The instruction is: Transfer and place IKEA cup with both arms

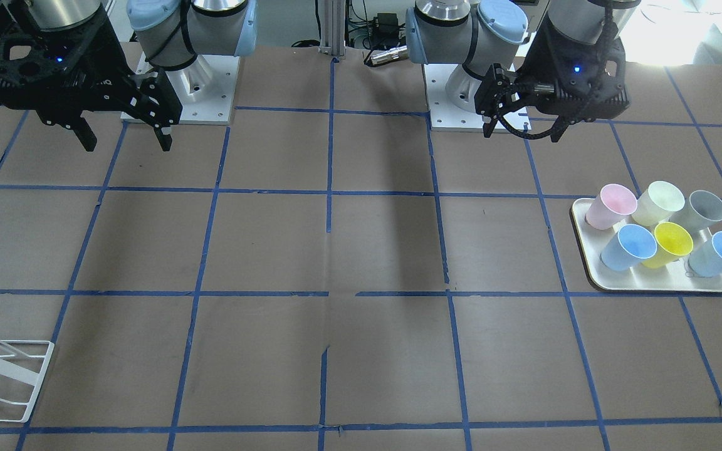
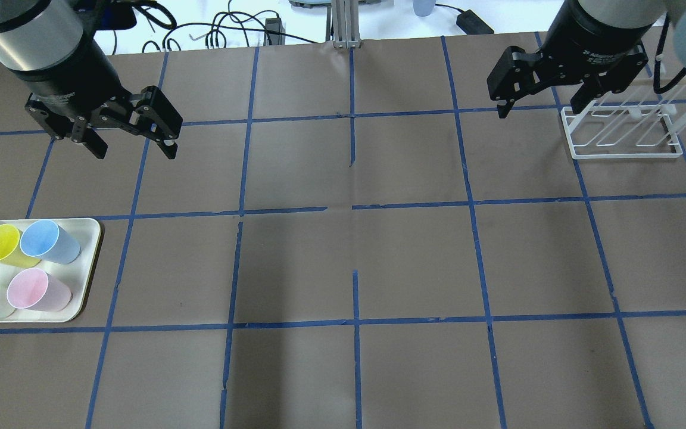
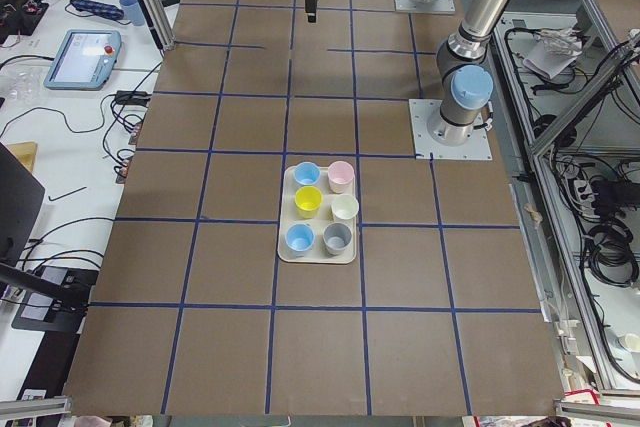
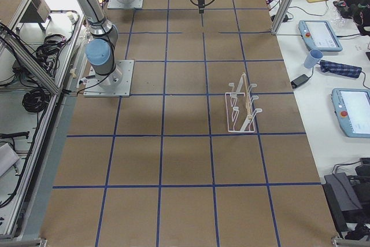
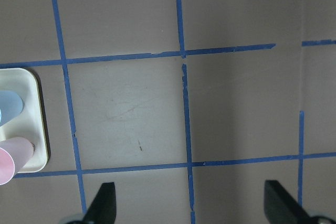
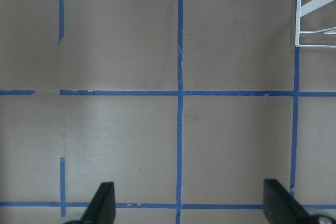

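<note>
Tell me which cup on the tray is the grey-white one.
The IKEA cup, in the corner of the tray nearest the robot and farthest to its left, beside the cream cup; it alone is grey.

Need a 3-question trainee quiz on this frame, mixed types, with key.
1. True or false: the left tool is shut on a cup.
2. The tray sits on which arm's side of the table? A left; B right; C dead centre.
3. Count the cups standing on the tray, the grey cup included.
Key: 1 false, it is open and empty; 2 A; 3 six.
</note>
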Available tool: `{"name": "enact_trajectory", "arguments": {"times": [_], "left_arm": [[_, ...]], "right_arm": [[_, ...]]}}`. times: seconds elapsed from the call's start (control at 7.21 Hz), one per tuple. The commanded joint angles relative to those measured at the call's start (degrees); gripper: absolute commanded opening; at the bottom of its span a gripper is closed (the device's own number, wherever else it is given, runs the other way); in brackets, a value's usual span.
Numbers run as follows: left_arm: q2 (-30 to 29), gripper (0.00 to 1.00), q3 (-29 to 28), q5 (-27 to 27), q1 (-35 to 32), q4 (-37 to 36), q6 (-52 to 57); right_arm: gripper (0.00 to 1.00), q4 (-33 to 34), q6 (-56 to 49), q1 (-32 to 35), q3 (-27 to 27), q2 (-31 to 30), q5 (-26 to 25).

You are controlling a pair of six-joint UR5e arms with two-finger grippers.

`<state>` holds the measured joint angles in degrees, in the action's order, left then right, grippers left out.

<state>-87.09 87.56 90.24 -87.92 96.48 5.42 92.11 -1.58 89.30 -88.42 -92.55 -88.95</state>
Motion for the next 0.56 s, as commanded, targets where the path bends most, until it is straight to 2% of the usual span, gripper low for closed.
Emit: {"name": "enact_trajectory", "arguments": {"times": [0.0, 0.42], "left_arm": [[0.0, 1.0, 0.1, -0.2, -0.1, -0.4, -0.1], [0.1, 1.0, 0.1, 0.1, -0.1, -0.3, -0.1]], "right_arm": [[1.0, 0.0, 0.0, 0.0, 0.0, 0.0, 0.0], [1.0, 0.0, 0.0, 0.0, 0.0, 0.0, 0.0]]}}
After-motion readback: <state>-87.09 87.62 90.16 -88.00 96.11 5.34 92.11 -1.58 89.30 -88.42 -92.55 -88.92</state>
